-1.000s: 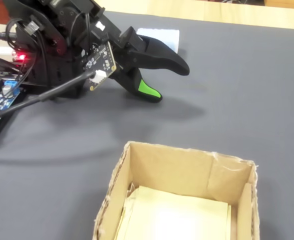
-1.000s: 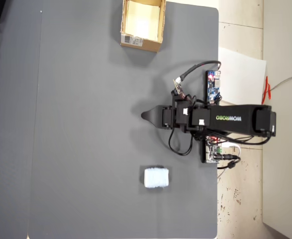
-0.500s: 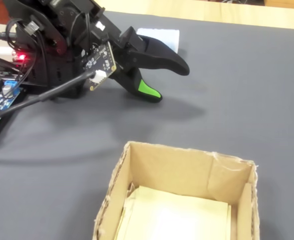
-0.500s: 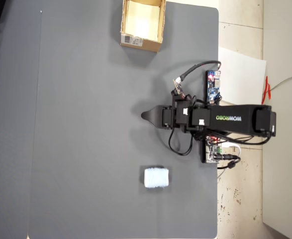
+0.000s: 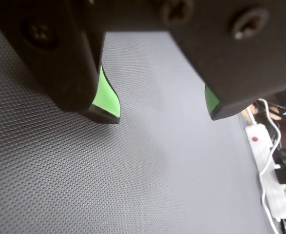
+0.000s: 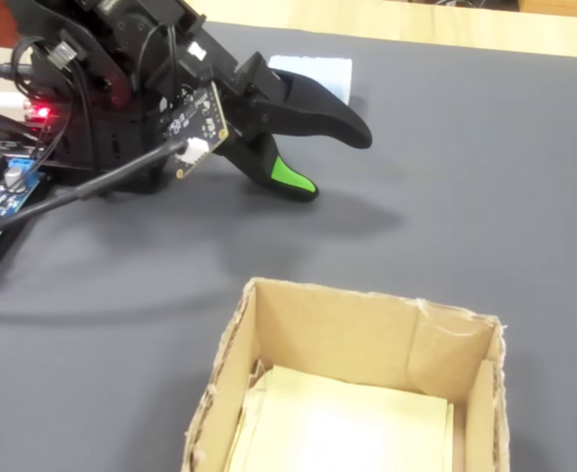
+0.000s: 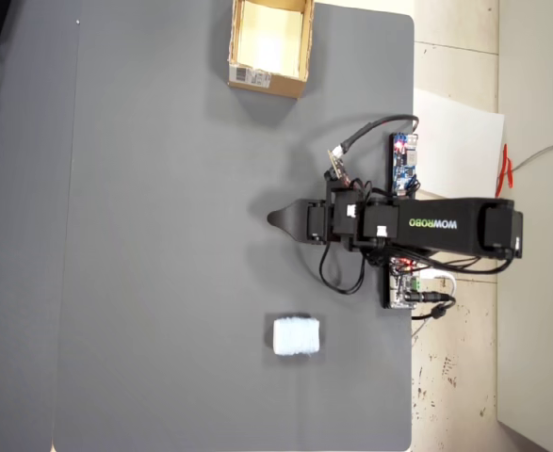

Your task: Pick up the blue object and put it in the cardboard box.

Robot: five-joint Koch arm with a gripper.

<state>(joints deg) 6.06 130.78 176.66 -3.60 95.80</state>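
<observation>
Wrist view alone shows the gripper [image 5: 162, 114] fingers parted and empty over bare bench [image 5: 84, 185]; overhead shows block [image 7: 297, 335] at 6, box [image 7: 268, 45] at 12.

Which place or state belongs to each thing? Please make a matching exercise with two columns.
Things:
1. small pale-blue ribbed block
2. tan cardboard box with a white label
3. black end effector with green pads
4. small blue circuit board

Places or states (overhead view):
A. top edge of the dark mat
B. open, holding nothing
C. beside the arm, on the mat's right edge
D. lying on the mat, lower part of the picture

Pairs: 1-D, 2-A, 3-B, 4-C
</observation>
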